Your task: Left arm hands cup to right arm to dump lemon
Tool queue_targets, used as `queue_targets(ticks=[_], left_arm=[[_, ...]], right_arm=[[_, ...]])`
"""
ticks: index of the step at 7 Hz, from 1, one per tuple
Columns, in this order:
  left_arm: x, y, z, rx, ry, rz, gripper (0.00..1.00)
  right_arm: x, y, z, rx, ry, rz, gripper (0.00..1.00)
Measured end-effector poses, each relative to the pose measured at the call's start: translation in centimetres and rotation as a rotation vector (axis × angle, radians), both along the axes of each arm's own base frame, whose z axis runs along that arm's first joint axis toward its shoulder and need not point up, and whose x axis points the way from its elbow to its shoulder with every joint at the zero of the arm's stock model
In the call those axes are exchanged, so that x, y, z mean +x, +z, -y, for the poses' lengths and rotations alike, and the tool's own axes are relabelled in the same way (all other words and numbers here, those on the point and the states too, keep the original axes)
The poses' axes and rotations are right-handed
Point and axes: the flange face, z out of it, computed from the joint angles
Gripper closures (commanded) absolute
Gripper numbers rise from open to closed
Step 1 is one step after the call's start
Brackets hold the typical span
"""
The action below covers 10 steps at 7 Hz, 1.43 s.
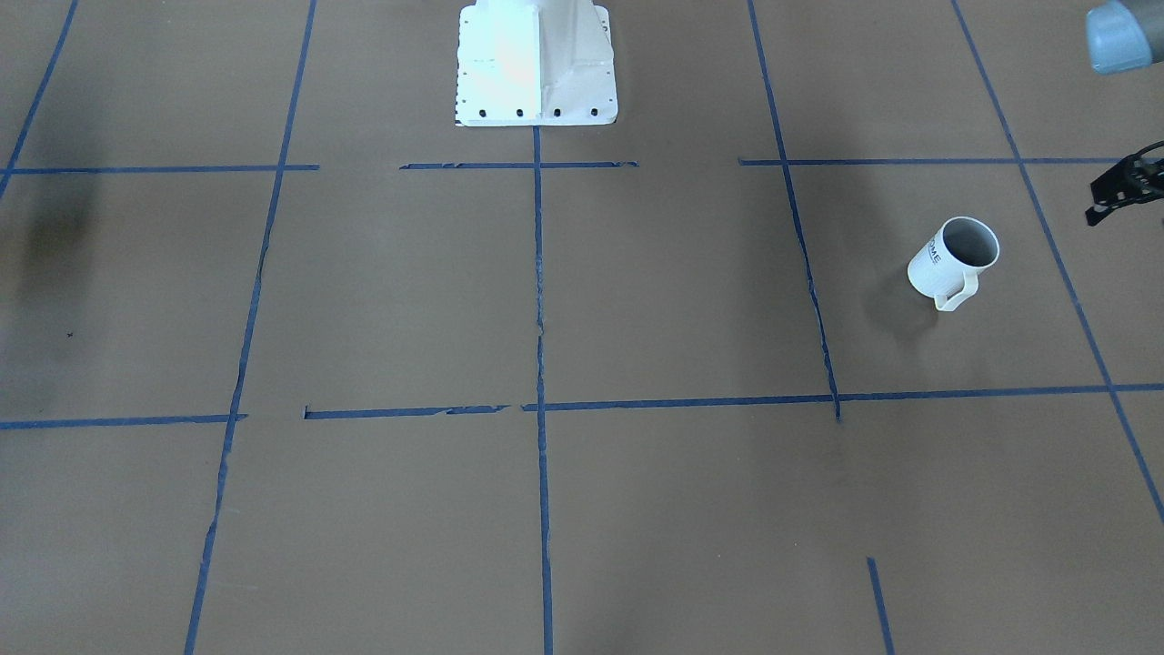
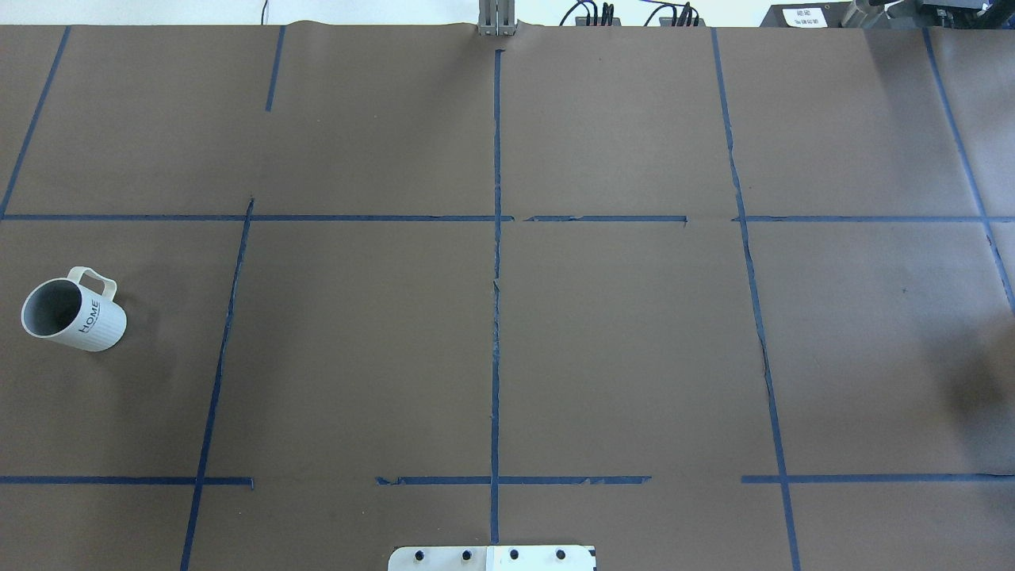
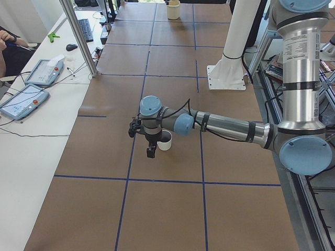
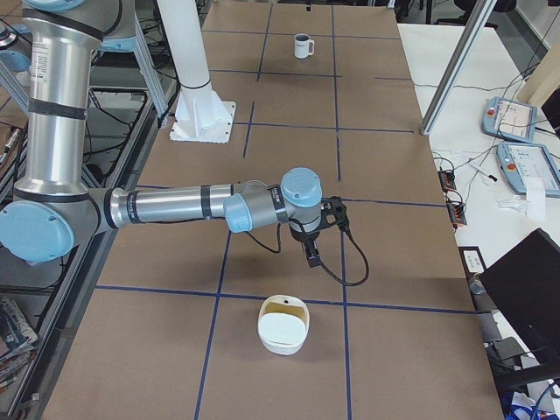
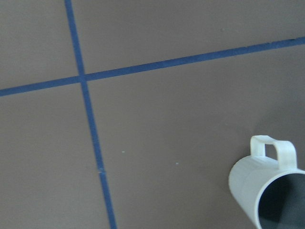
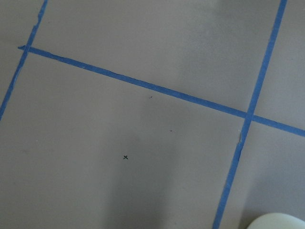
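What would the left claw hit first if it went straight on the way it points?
Probably the bare table. The left claw points down beside the cup, which shows only in the lower right corner of its wrist view, though depth is unclear.

White cup (image 2: 74,316) (grey inside, dark "HOME" lettering) on a brown desk (image 2: 357,341) gridded with blue tape (image 2: 496,357).

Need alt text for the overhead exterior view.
A white "HOME" mug stands near the left edge of a brown table gridded with blue tape, handle pointing away from the robot. No arm is in view; the robot's white base plate shows at bottom centre.
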Motion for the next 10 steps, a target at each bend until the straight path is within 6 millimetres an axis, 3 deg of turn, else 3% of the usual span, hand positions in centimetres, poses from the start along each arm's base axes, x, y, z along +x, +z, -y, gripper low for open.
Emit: queue_targets(ticks=[1, 2, 3, 6, 10], left_arm=[[-3.6, 1.5, -1.6, 0.001, -0.004, 0.009, 0.0], [-5.9, 2.9, -3.5, -0.017, -0.027, -0.002, 0.0], [-6.8, 3.7, -4.9, -0.036, -0.041, -0.037, 0.0], [-7.0, 3.9, -5.7, -0.058, -0.05, -0.085, 0.0], [-7.0, 3.0, -5.9, -0.037, -0.046, -0.083, 0.0]], right_arm=[[1.0, 1.7, -1.7, -0.014, -0.003, -0.006, 0.0], [1.7, 3.4, -3.5, -0.042, 0.001, -0.009, 0.0], [2.5, 5.0, -5.2, -0.078, 0.014, -0.01, 0.0], [3.3, 6.6, -7.5, -0.131, 0.041, -0.005, 0.0], [3.4, 6.8, -7.8, -0.202, 0.075, -0.013, 0.0]])
